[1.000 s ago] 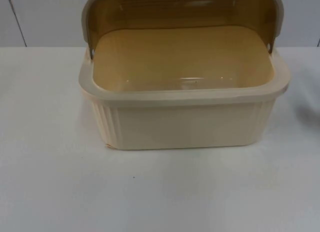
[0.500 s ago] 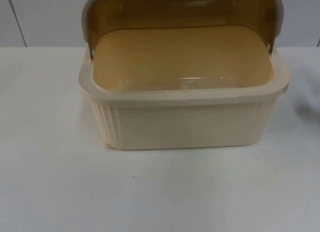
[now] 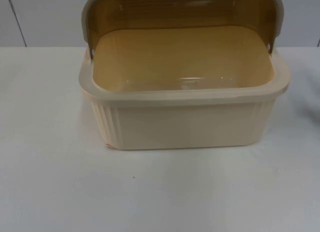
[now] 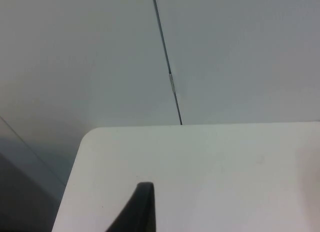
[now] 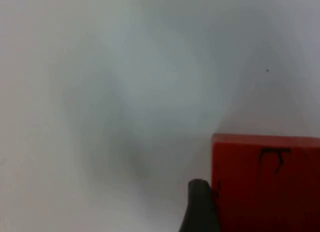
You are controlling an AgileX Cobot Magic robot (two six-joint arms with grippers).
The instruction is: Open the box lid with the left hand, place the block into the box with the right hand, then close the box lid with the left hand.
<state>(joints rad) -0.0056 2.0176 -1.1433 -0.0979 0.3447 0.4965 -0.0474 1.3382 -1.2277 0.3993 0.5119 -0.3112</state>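
Right claw [image 5: 200, 207]: 1 black fingertip shows in the right wrist view, pressed against the near side face of the red square-edged block [image 5: 265, 182], which carries a small dark mark on its face. The second finger is hidden, so whether this claw is closed on the block or merely alongside it cannot be told. Beneath both lies the white bench [image 5: 100, 92], blurred, so the block's height above it cannot be judged.

Left claw [image 4: 137, 209]: 1 dark fingertip shows in the left wrist view over a rounded corner of the bench, facing the grey partition wall [image 4: 100, 52] and its thin vertical seam [image 4: 167, 67]. Its opening cannot be told. It touches nothing and appears to be waiting, well apart from the box.

Cream ribbed plastic box [image 3: 185, 124]: it occupies the centre of the top view, with its translucent amber hinged lid [image 3: 182, 12] swung up and back at the upper edge of the frame. The interior is bare, with no block inside.

Step in hand: judged from the raised lid and the vacant interior, step 1 is complete and step 2, the right arm's handling of the block, is under way. The next move calls for a confirmed hold on the block, carriage over the box rim [image 3: 185, 96], and release inside, clear of the lid; lid closure by the left arm remains.
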